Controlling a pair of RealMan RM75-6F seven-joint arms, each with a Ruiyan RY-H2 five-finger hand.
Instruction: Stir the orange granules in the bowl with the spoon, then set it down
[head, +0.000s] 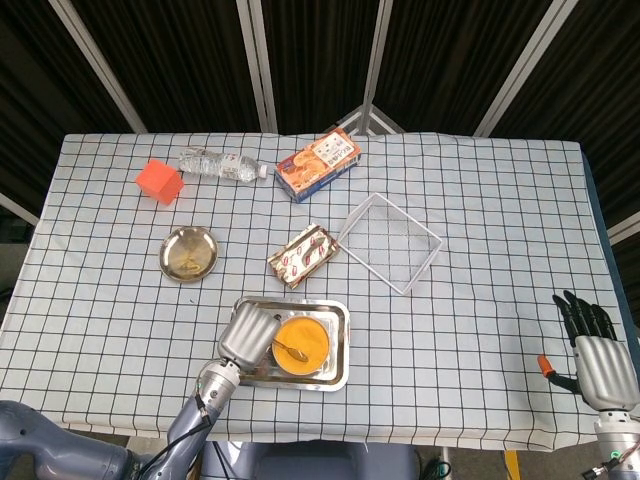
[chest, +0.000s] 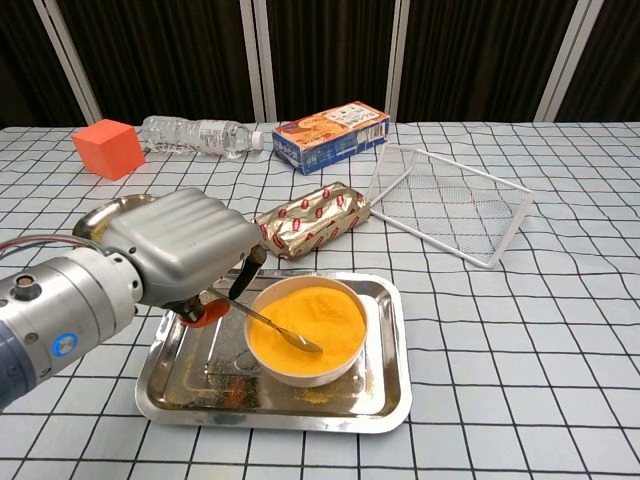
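Showing spoon (chest: 270, 326) in left hand (chest: 185, 250) clearly: chest view only.

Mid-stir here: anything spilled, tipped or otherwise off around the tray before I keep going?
Orange granules are scattered on the tray floor beside the bowl, so some has spilled. Farther back, the water bottle lies on its side.
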